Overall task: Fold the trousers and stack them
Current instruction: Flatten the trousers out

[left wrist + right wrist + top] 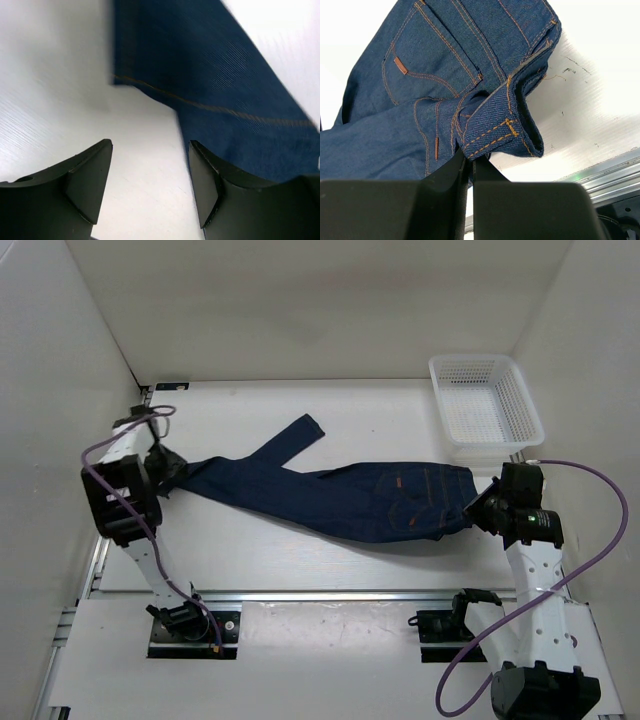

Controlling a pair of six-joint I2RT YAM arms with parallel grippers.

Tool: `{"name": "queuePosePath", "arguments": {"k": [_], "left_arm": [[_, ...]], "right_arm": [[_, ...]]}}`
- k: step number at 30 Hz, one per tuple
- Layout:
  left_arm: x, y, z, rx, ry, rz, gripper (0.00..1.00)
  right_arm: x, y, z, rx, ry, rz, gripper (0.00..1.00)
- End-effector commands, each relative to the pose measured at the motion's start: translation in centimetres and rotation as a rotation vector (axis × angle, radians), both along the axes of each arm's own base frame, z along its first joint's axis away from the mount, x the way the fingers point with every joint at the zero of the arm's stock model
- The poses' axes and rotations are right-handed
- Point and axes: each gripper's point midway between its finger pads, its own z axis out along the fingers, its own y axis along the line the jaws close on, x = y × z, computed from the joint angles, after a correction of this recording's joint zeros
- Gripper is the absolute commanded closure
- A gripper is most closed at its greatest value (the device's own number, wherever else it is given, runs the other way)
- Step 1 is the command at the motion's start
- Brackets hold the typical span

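Observation:
The dark navy jeans lie spread across the table, waist at the right, one leg reaching left and the other angled to the back. My right gripper is shut on the waistband, which bunches up over the closed fingers; a back pocket with orange stitching shows above. My left gripper is open at the left leg's end. In the left wrist view the hem lies just ahead, its edge beside the right finger, with bare table between the fingers.
A white mesh basket stands at the back right, close behind the right arm. White walls enclose the table on three sides. A metal rail runs along the near edge.

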Motion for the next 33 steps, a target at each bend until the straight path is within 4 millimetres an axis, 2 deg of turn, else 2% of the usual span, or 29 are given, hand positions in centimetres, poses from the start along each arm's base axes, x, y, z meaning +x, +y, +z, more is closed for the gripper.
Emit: {"name": "queuePosePath", "arguments": {"k": [1, 3, 6, 8, 10, 12, 14, 15, 17, 18, 19, 20, 22, 23, 24, 25, 26, 27, 33], "left_arm": [[1.5, 0.7, 2.3, -0.171, -0.209, 0.047, 0.26], [0.5, 1.3, 2.1, -0.18, -0.203, 0.059, 0.26], [-0.4, 2.2, 2.2, -0.182, -0.205, 0.075, 0.19], [-0.3, 2.9, 1.7, -0.203, -0.214, 0.085, 0.14], [0.6, 3.4, 1.5, -0.265, -0.266, 0.074, 0.14], [1.0, 3.4, 0.5, -0.304, -0.261, 0.068, 0.14], [1.2, 3.7, 0.4, -0.293, -0.262, 0.048, 0.16], [1.1, 4.2, 0.4, -0.282, -0.259, 0.06, 0.21], [0.0, 4.7, 0.4, -0.251, -0.245, 0.078, 0.21], [-0.4, 5.1, 1.3, -0.218, -0.246, 0.082, 0.21], [-1.2, 5.4, 1.4, -0.188, -0.224, 0.093, 0.21], [-1.9, 5.5, 1.4, -0.168, -0.208, 0.1, 0.15], [-2.3, 6.0, 2.0, -0.128, -0.208, 0.107, 0.13], [-2.1, 6.1, 1.9, -0.127, -0.208, 0.107, 0.13], [-2.3, 6.0, 0.7, -0.142, -0.178, 0.11, 0.16], [-2.0, 6.2, 0.5, -0.144, -0.175, 0.111, 0.18], [-1.5, 6.4, 0.4, -0.143, -0.176, 0.111, 0.21], [-1.5, 6.6, -0.5, -0.147, -0.154, 0.127, 0.26], [0.8, 7.4, 0.3, -0.107, -0.192, 0.107, 0.28]], "right_arm": [[0.8, -0.1, 1.0, -0.013, -0.046, 0.01, 0.99], [0.8, -0.1, 1.0, -0.013, -0.046, 0.01, 0.99], [0.8, 0.1, 1.0, -0.003, -0.046, 0.018, 0.99], [0.8, 0.3, 0.9, 0.003, -0.055, 0.024, 0.99], [0.6, 0.3, 0.6, 0.004, -0.046, 0.024, 0.99], [0.6, 0.3, 0.8, 0.003, -0.055, 0.024, 0.99], [0.4, 0.3, 0.3, 0.004, -0.044, 0.024, 0.99], [0.4, 0.3, 0.3, 0.004, -0.044, 0.024, 0.99], [0.6, 0.1, 0.5, -0.004, -0.052, 0.018, 0.97], [0.7, 0.1, 0.3, -0.003, -0.043, 0.018, 0.97], [0.7, 0.1, 0.3, -0.003, -0.043, 0.018, 0.97], [0.7, 0.1, 0.1, -0.002, -0.033, 0.018, 0.97], [1.0, 0.3, 0.2, 0.004, -0.044, 0.024, 0.97], [1.1, 0.3, -0.2, 0.005, -0.033, 0.024, 0.97], [1.3, 0.2, -0.1, 0.004, -0.044, 0.024, 0.97], [1.4, 0.4, -0.3, 0.013, -0.033, 0.031, 0.97], [1.4, 0.4, -0.3, 0.013, -0.033, 0.031, 0.97], [1.4, 0.4, -0.3, 0.013, -0.033, 0.031, 0.97], [1.6, 0.4, -0.2, 0.006, -0.041, 0.038, 0.97]]}}
